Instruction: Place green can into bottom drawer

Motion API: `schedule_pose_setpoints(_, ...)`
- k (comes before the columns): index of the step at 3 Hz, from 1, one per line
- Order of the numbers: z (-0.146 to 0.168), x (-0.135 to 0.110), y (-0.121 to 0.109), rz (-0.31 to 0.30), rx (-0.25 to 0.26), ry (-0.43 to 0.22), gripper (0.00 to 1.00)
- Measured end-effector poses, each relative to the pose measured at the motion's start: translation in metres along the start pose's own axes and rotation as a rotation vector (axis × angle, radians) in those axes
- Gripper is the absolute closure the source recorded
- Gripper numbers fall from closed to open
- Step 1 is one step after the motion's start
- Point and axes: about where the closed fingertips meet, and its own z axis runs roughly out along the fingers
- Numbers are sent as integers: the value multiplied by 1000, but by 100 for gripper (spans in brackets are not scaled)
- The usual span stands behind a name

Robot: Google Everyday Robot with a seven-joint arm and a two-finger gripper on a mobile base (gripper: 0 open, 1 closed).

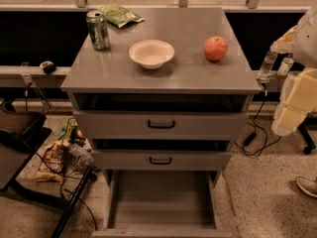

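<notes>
The green can (98,30) stands upright on the back left of the grey cabinet top (188,76). The bottom drawer (161,197) is pulled out toward me, and its flat grey floor is bare. My gripper (275,68) hangs off the cabinet's right edge well above top height, far from the can. Its two pale fingers (266,66) stand apart with nothing between them. The cream-coloured arm (299,93) fills the right edge of the view.
A white bowl (151,53) sits mid-top, a red apple (216,48) to its right, and a green snack bag (120,15) behind the can. The two upper drawers (161,125) are pulled out a little. Cables and clutter (64,155) lie on the floor to the left. A shoe (307,186) shows at right.
</notes>
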Motion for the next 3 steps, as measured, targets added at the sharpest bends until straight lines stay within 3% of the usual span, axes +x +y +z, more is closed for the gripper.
schedule_pose_setpoints(1, 0, 0, 0, 0, 0, 0, 0)
schedule_pose_setpoints(2, 23, -21, -24, -21, 12, -92, 0)
schedule_pose_setpoints(3, 58, -72, -73, 40, 58, -342, 0)
